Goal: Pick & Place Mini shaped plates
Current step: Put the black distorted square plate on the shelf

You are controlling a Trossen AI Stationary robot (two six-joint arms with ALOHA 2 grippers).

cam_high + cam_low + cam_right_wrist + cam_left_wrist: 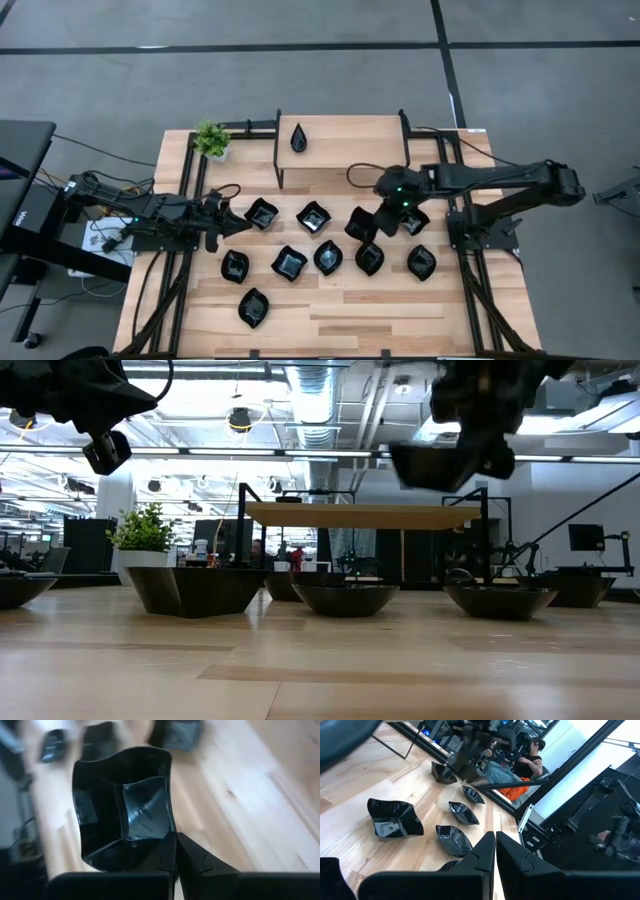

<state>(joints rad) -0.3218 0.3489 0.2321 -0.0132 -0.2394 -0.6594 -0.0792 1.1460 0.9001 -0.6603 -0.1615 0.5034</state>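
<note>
I am watching the right tool (372, 226) hanging over the middle of the pale, wood-grained desk (340, 320), its dark fingers pinched together on the rim of a glossy black wavy-edged square plate (122, 807). In the right wrist view that plate is showing a smooth, mirror-like glaze, a sunken square centre and rippled walls. In the low view it is riding clear of the desk, higher in the picture than the raised wooden shelf (345, 135).

The other glossy black mini plates (313, 216) are lying in loose rows across the middle of the desk: wavy squares and leaf-like ovals, all apart from one another as far as I am making out from overhead. One narrow black teardrop plate (299, 138) is sitting on top of the raised shelf at the far side. A small green leafy potted plant (211, 139) is standing at the far left corner, beside the shelf's black metal frame.

The left tool (495, 851) is waiting at the left edge of the desk, its two dark fingers pressed together on nothing, pointing toward the nearest plates.
</note>
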